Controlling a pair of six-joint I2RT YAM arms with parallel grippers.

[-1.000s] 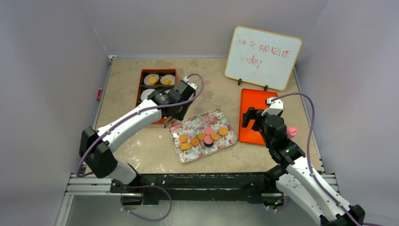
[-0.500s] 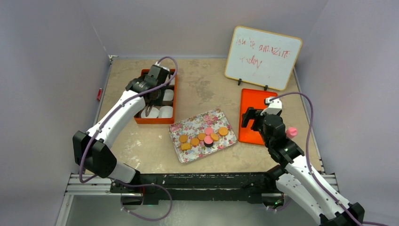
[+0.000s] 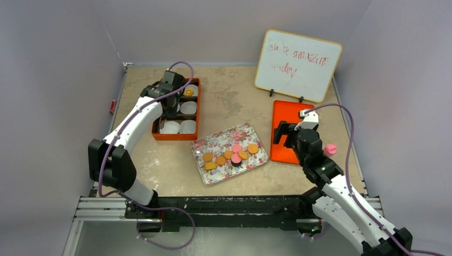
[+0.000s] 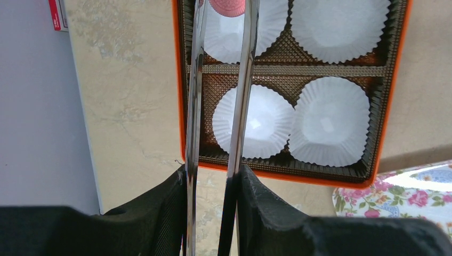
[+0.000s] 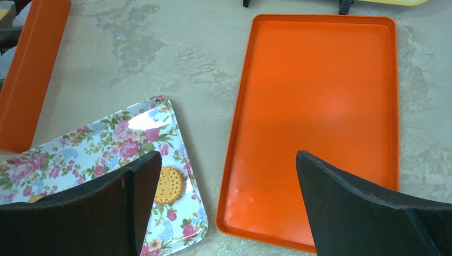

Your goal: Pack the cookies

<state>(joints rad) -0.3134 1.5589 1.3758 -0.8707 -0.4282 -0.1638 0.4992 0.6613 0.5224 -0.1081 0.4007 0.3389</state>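
Box (image 3: pixel 173 137) sits at the back left of the counter (image 3: pixel 234 101), with white cups (image 4: pixel 330 125) in its compartments. Left arm (image 3: pixel 136 120) reaches over it. Left jaws are nearly closed, clamped on tongs (image 4: pixel 241 106). The tong tips pinch a pink cookie (image 4: pixel 226 5) over the left cup of the second row from the near end; can't tell if it touches the cup. A yellow cookie (image 3: pixel 188 92) is in the back-right cup.

Centre: floral tray (image 3: pixel 224 137) lies just beside the box's near right corner. The other cookies (image 3: pixel 229 155), orange-tan and pink, sit in a tight cluster on it, some touching.

Right: orange lid (image 3: pixel 285 114) lies flat, near the tray but apart from it. Right arm (image 3: pixel 320 165) hangs over the lid's near end. Right jaws are fully spread and hold nothing. Whiteboard (image 3: pixel 297 65) stands behind the lid.
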